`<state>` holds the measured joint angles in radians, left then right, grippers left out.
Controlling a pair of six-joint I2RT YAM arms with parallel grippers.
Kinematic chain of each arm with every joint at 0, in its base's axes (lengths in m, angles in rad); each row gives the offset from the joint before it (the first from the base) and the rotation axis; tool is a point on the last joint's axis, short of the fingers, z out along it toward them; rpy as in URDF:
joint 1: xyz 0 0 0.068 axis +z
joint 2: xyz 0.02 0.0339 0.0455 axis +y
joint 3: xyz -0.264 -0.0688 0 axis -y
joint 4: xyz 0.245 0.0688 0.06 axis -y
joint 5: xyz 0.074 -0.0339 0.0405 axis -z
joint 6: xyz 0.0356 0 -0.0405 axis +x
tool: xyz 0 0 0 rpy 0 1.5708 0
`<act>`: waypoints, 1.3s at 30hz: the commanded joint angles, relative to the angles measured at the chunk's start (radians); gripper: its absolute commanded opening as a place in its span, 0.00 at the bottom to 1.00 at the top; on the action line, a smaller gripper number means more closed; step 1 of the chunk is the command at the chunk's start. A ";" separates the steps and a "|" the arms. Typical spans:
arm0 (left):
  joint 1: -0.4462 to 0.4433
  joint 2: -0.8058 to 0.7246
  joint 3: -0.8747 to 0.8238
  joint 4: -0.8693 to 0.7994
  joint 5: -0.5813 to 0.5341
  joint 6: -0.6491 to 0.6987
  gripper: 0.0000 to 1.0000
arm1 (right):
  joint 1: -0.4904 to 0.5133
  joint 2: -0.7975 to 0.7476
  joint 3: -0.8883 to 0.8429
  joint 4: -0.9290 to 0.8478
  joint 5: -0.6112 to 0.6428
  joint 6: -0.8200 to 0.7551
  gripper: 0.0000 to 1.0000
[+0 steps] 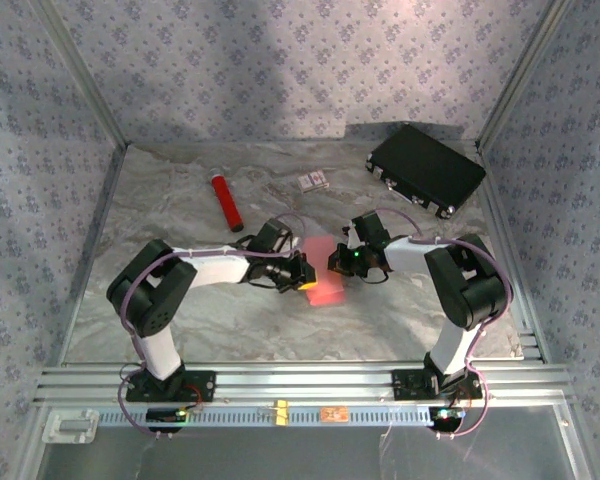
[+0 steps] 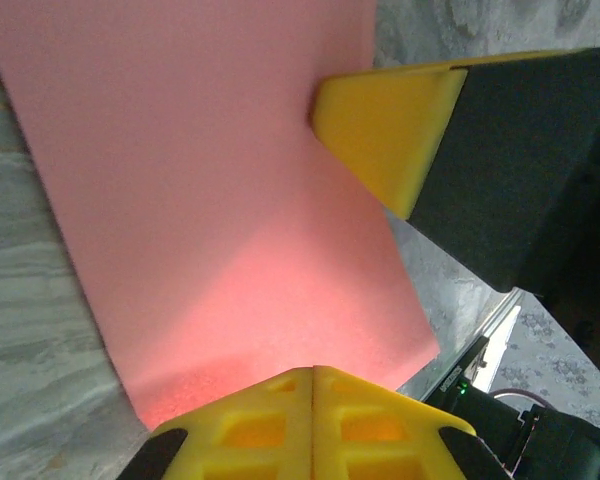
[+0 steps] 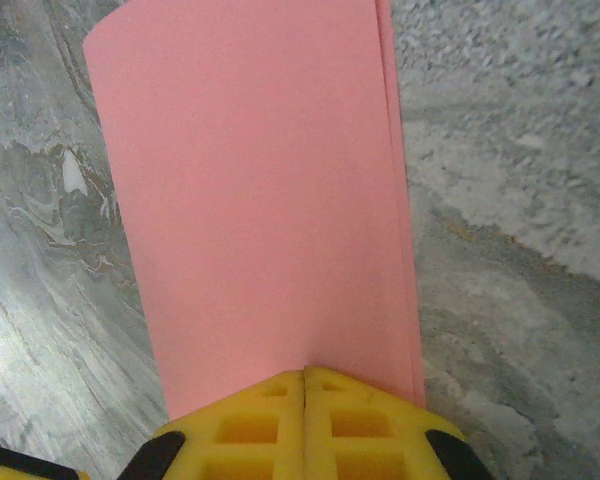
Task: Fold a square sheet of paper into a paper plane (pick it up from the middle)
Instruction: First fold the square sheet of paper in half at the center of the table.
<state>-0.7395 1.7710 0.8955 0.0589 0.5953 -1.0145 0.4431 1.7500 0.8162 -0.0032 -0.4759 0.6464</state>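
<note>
1. Near edge: a metal rail carries both arm bases at the front of the grey marbled worktop.
2. Centre: the square sheet of paper, pink-red, lies on the worktop. The two arms reach in from either side and meet over it.
3. Left hand: its yellow fingers are closed together, with the tips set against one edge of the sheet. Whether any paper is pinched between them cannot be told.
4. Right hand: likewise closed, with no gap between the fingers and the tips touching the sheet's edge. In the left wrist view one yellow fingertip rests on the far side of the sheet.
5. Sheet, right wrist view: doubled over, with stacked layers showing along its right-hand edge.
6. Beyond, left of centre: a red cylinder, lying apart from the sheet.
7. Farther back: a small white-and-red card near the middle and a black case at the far right corner.
</note>
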 commanded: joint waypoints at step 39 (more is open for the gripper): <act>-0.045 0.003 -0.098 0.118 -0.038 -0.006 0.08 | 0.000 0.036 -0.036 -0.141 0.106 -0.001 0.00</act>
<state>-0.7792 1.7470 0.7811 0.1623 0.5529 -1.0229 0.4431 1.7500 0.8158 -0.0036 -0.4751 0.6464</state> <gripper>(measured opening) 0.081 0.052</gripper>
